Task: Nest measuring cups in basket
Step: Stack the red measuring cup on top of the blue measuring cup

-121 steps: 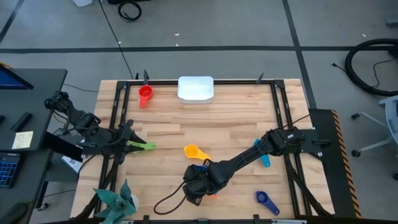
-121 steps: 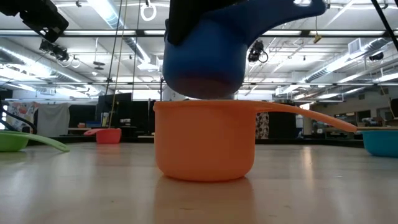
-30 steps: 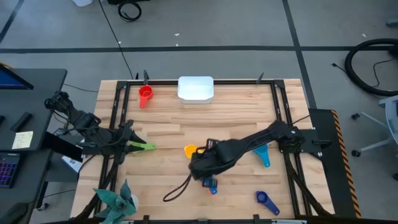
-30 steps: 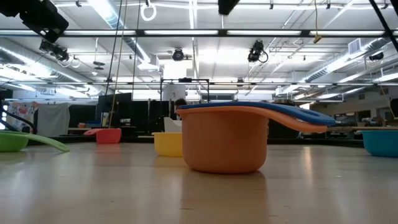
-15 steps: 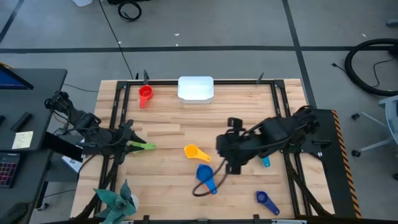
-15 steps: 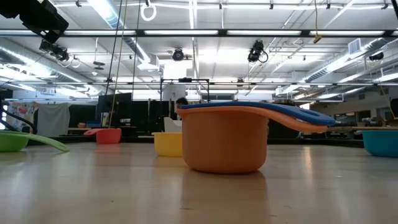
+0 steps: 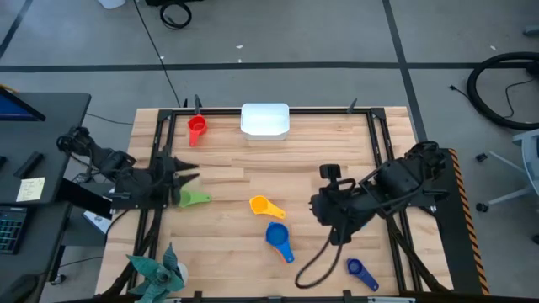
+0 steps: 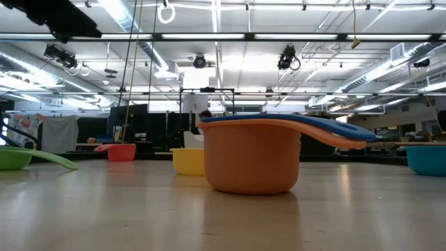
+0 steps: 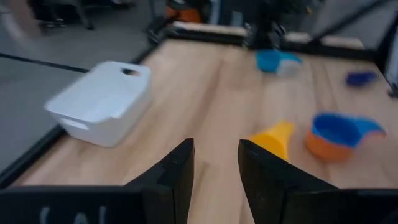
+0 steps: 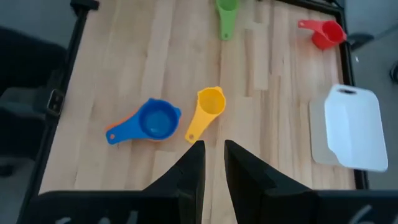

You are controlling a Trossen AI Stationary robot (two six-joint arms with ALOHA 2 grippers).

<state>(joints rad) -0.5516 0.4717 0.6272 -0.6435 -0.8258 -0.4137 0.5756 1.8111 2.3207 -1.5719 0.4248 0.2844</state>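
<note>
The blue-in-orange stack (image 7: 277, 236) is sitting mid-bench toward the near edge, handles pointing at the near right corner, closer to the right gripper (image 7: 331, 208), jaws narrowly parted and empty, than the left gripper (image 7: 178, 175), also parted and empty.

Seven measuring cups (image 7: 266, 206), one basket (image 7: 265, 119).

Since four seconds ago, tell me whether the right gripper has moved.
Yes. The right gripper left the orange cup and drew back toward the table's right rail.
</note>
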